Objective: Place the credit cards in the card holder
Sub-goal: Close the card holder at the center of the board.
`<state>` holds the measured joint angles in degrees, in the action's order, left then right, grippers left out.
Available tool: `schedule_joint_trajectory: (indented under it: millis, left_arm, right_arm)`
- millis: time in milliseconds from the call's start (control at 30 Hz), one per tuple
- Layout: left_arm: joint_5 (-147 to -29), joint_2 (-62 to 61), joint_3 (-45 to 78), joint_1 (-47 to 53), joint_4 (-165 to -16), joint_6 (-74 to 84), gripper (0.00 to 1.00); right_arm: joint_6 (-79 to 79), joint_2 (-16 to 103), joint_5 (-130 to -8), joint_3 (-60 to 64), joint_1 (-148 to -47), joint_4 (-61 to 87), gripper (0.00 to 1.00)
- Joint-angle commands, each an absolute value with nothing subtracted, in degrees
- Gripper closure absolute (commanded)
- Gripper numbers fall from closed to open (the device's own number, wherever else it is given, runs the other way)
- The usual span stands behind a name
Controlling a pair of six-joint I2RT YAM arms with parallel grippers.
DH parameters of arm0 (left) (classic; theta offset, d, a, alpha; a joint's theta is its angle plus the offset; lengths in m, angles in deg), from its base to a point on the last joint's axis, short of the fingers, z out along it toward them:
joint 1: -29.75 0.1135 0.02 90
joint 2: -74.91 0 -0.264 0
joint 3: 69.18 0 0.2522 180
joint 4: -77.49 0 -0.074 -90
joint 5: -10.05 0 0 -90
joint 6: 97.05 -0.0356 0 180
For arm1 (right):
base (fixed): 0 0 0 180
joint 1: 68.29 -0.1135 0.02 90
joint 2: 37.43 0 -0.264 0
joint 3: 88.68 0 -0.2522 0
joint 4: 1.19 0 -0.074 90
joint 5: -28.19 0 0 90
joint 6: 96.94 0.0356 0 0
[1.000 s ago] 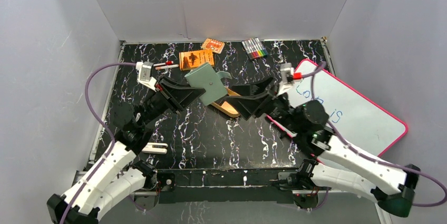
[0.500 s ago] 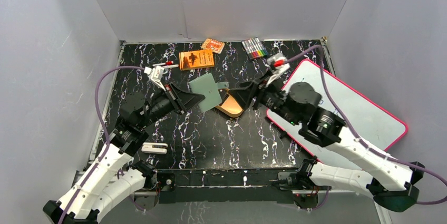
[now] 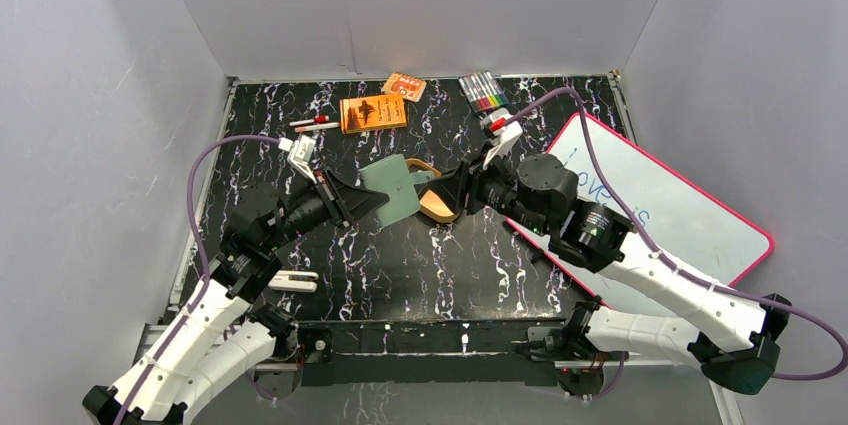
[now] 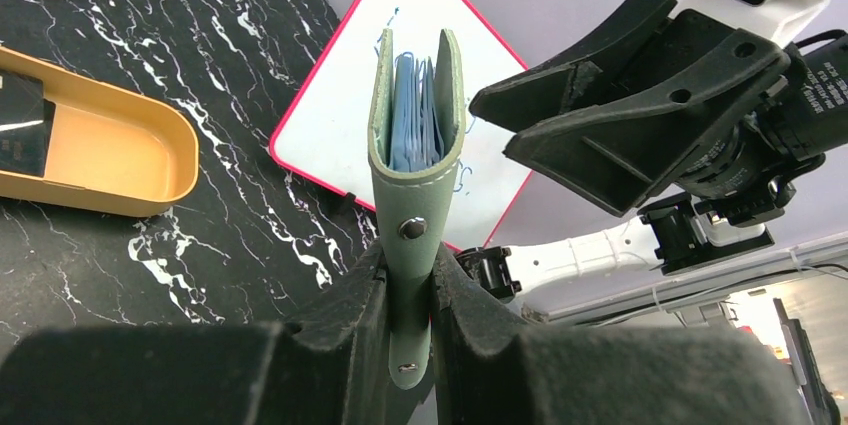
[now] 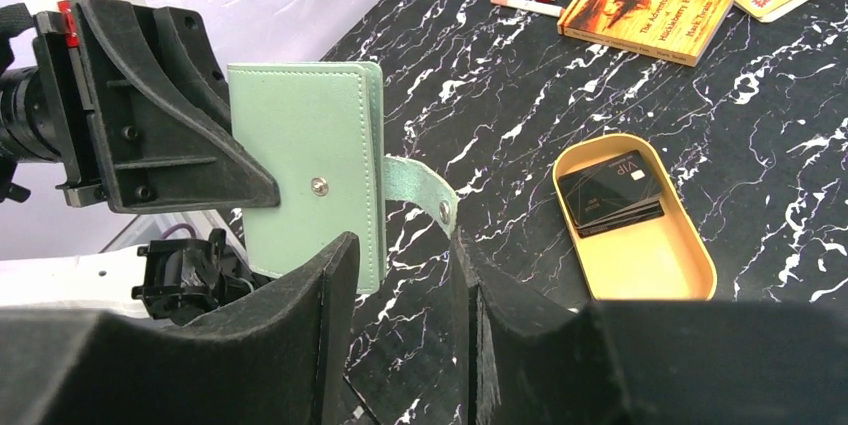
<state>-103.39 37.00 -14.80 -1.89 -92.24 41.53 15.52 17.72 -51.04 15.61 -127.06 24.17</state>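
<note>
L end effector (image 4: pixel 410 290): you're pinching the card holder (image 4: pixel 415 145) by its folded edge, fingers pressing both sides.
Card holder: it's hanging above the surface (image 3: pixel 400 255), btwn the two arms, open edge pointing away from the L wrist, pale blue pockets showing inside.
R end effector (image 5: pixel 400 285): fingers are standing apart, gripping nothing; the snap tab (image 5: pixel 425 193) is dangling just ahead of the gap.
Credit cards (image 5: pixel 610 193): dark stack is lying at one end of the golden oval tin (image 5: pixel 650 255).
Tin: it's sitting on the surface, just beside the card holder.
Bkgd: orange booklet (image 3: pixel 373 112) is lying near the back wall; whiteboard (image 3: pixel 680 215) is lying at the R side.
</note>
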Motion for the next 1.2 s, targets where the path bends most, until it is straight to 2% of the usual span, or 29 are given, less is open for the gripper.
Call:
schedule_joint_trajectory:
  millis: [0, 300, 667, 1000, 1167]
  left_arm:
    - [-106.4, 38.4, -15.1, -2.1, -95.5, 41.2, 1.0]
    - [-107.2, 40.2, -15.6, -2.1, -96.0, 40.6, 1.0]
    - [-108.3, 41.3, -15.6, -2.1, -95.7, 40.1, 1.0]
    - [-108.3, 41.6, -15.6, -2.1, -96.2, 40.1, 1.0]
    - [-108.4, 41.9, -15.6, -2.1, -96.3, 40.2, 1.0]
  right_arm:
    - [16.2, 17.7, -51.8, 14.0, -126.2, 22.7, 0.55]
    - [17.2, 17.6, -51.3, 15.0, -125.3, 22.2, 0.63]
    - [17.1, 18.1, -55.9, 14.9, -125.0, 20.5, 0.65]
    - [16.9, 18.3, -57.6, 14.9, -124.8, 20.4, 0.83]
    - [16.9, 18.8, -57.9, 14.6, -124.9, 20.5, 0.83]
